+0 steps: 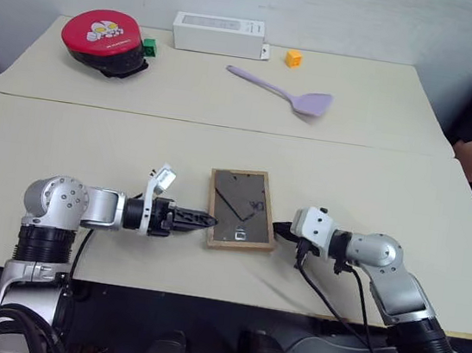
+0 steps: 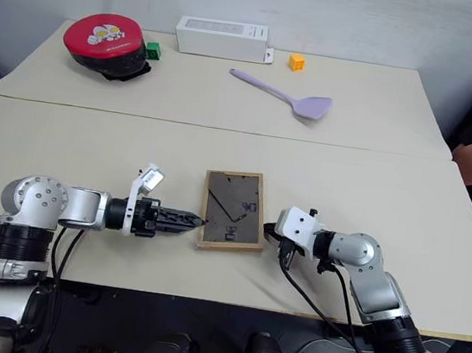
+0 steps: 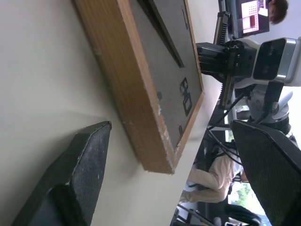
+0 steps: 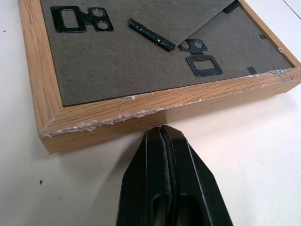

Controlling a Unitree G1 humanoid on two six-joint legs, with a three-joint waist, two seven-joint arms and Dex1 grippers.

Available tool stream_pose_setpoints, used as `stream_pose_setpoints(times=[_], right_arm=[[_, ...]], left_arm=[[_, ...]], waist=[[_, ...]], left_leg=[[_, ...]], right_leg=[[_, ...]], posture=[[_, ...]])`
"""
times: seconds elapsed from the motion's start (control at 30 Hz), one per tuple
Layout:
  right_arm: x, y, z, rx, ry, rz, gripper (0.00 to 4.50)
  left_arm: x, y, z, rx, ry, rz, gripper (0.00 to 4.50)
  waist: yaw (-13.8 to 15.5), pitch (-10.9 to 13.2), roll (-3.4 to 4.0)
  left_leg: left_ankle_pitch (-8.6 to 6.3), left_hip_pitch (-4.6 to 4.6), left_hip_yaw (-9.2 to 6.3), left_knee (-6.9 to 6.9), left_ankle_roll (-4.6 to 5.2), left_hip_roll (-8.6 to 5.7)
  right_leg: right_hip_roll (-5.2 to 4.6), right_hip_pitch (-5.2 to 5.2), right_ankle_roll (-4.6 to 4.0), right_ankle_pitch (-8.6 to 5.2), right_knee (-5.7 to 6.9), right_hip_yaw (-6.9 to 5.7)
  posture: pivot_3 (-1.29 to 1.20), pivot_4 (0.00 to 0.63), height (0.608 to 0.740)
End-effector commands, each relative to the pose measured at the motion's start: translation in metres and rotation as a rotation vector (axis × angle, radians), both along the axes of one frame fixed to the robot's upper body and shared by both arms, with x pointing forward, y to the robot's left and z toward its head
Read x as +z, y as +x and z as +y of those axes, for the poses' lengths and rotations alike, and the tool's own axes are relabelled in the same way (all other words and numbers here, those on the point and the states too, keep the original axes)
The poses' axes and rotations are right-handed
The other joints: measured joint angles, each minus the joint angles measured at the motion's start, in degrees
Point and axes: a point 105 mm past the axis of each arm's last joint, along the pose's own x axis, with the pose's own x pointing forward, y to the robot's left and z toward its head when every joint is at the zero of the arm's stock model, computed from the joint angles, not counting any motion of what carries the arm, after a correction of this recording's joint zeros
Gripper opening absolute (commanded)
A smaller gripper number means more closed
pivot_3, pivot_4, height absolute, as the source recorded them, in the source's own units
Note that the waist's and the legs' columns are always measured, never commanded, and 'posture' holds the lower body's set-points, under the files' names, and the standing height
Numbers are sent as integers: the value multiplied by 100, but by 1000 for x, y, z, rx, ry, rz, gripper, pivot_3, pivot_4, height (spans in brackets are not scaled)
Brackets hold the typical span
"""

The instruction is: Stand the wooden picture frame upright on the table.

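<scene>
Head views: picture frame (image 1: 242,209) lying flat, back up, on near section of bench (image 1: 93,136), just this side of the seam. Dark backing board showing; fold-out stand pressed flat against it. Left gripper (image 1: 204,219) level with frame's left edge, tips just beside it. Right gripper (image 1: 281,229) at frame's right edge, touching or nearly so; cannot tell which from here. Well apart on far section: red lid, white box, purple spatula, small green and yellow blocks.

Left wrist view: left gripper (image 3: 183,160) with fingers (image 3: 82,174) set wide apart, one low beside the wooden rim, the other out past the near corner. Nothing held. Rim chipped at that corner.

Right wrist view: right gripper (image 4: 163,136) with fingers pressed together, tips right at the rim's side, empty. Two sawtooth hangers and a stand hinge on the backing; rim edge scuffed and splintered.

Handling, judged: light, stiff, hard-edged. Smooth bench likely to let it slide under a sideways push. Glass front probable, so no dropping. Best hold probably across the rim's thickness at one long edge. Stand hinge looks thin; easy to bend.
</scene>
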Motion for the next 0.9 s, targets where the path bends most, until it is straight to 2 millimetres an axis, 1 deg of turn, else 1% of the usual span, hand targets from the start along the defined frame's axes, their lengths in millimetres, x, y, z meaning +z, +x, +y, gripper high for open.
stream_pose_setpoints(times=[0.03,0.17,0.23,0.33,0.5,0.6,0.63,0.67,0.7,0.73,0.77,0.8,0.87,0.9], right_arm=[[7,-2,11,30,17,-29,0],[7,-4,17,37,22,-29,0],[6,-5,18,39,24,-28,0],[6,-6,17,35,25,-25,0],[5,-7,13,23,22,-23,0],[9,-8,-1,-1,33,-18,0],[16,-8,-10,-22,67,-1,0],[28,-9,-16,-9,115,-15,168],[41,-14,-20,12,183,15,385],[50,-18,-21,34,229,37,590],[59,-23,-18,67,273,58,887],[67,-25,-15,85,318,91,1277],[78,-30,-5,119,393,192,1905],[81,-33,0,136,412,246,2149]], left_arm=[[-25,-14,-17,-59,31,140,4262],[-25,-10,-35,-64,8,163,4262],[-24,-7,-39,-48,3,166,4262],[-22,-3,-38,-15,-13,175,3654],[-21,-3,-35,11,-21,170,2169],[-17,-1,-30,43,-46,149,1390],[-13,1,-27,73,-56,107,1282],[-8,4,-23,104,-83,69,1284],[0,7,-19,136,-93,-32,1284],[5,8,-17,146,-99,-109,1284],[4,5,-15,130,-71,-152,1284],[2,4,-14,111,-37,-206,1284],[-1,1,-13,76,-17,-278,1284],[0,1,-14,60,-15,-318,1284]], waist=[[20,-1,1],[68,-6,2],[109,-6,2],[140,-6,2],[129,-6,2],[144,-6,2],[137,-6,2],[123,-6,2],[109,-5,3],[93,-3,4],[73,-3,3],[31,-2,3],[-13,-3,4],[-30,-3,6]], left_leg=[[0,0,0,1,0,0],[0,0,-13,14,0,-7],[-1,-2,-20,19,1,-12],[-1,-4,-23,25,1,-16],[-1,-9,-23,27,1,-17],[0,-9,-24,31,0,-17],[-1,-10,-24,32,0,-17],[-1,-11,-23,32,0,-17],[-1,-11,-23,31,0,-17],[-1,-11,-22,30,-1,-16],[0,-14,-21,29,-2,-15],[2,-14,-21,28,-7,-11],[3,-6,-21,24,-23,4],[7,0,-18,18,-29,5]], right_leg=[[0,0,0,0,0,0],[-7,11,0,0,-1,-8],[-10,12,0,0,-2,-12],[-12,14,0,0,-3,-15],[-11,10,1,0,-2,-15],[-11,10,1,0,-8,-18],[-11,12,1,0,-19,-18],[-10,12,1,0,-21,-17],[-9,12,1,0,-22,-16],[-9,12,1,0,-22,-16],[-8,9,1,0,-22,-16],[-3,9,0,0,-23,-17],[15,11,-1,0,-23,-16],[16,12,-4,-1,-20,-14]], posture=[[0,150,740],[0,150,740],[0,150,740],[0,150,740],[0,150,740],[0,150,740],[0,150,740],[0,150,740],[0,150,740],[0,150,740],[0,150,740],[0,150,740],[0,150,740],[0,150,740]])
